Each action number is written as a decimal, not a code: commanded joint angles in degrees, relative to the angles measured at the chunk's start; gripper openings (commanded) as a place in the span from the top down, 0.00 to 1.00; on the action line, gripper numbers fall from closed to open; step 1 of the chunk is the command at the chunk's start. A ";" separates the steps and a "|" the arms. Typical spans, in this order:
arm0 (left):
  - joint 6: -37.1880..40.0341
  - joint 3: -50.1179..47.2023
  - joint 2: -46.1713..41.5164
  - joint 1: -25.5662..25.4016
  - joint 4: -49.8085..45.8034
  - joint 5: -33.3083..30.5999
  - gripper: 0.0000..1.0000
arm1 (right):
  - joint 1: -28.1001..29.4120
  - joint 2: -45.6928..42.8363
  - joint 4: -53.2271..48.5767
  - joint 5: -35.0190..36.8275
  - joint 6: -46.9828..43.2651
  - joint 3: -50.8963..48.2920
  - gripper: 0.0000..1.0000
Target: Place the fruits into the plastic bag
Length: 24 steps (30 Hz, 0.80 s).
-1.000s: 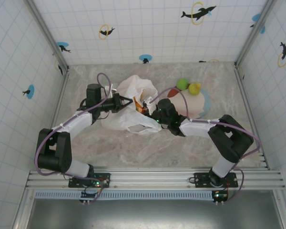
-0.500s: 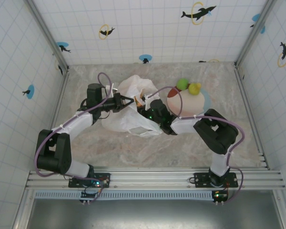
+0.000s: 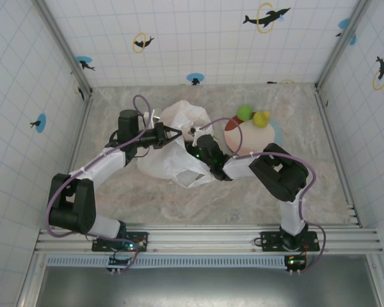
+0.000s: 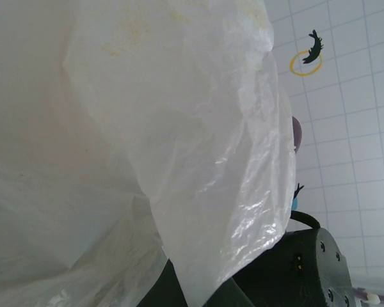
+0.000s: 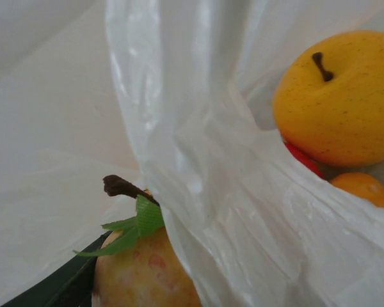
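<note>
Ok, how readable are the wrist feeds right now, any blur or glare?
Left wrist: the plastic bag sits close to the lens, soft and washed out, with glare streaks on its folds. Right wrist: the yellow fruit is fairly sharp; the leafy fruit and the near film are blurred. Top external: evenly lit, sharp, no harsh shadows.

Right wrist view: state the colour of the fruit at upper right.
The fruit is yellow; right wrist view.

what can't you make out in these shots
Right hand, top view: jaws buried in the plastic bag; open or shut unclear.
Left hand, left wrist view: bag film hides its grip.
Leafed fruit, right wrist view: cut off by bottom edge; held or not unclear.
Red fruit: mostly behind film.
</note>
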 commanded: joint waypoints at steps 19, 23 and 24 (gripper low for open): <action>-1.94 2.77 -0.71 -0.71 1.29 -0.60 1.00 | -0.21 3.17 -8.93 -8.69 7.04 11.11 0.20; -1.85 2.72 -0.72 -0.69 1.31 -0.73 1.00 | -0.68 2.19 -10.73 -9.99 5.14 11.07 0.15; -1.85 2.69 -0.72 -0.71 1.33 -0.73 1.00 | -0.89 2.06 -11.14 -10.52 4.96 11.05 0.15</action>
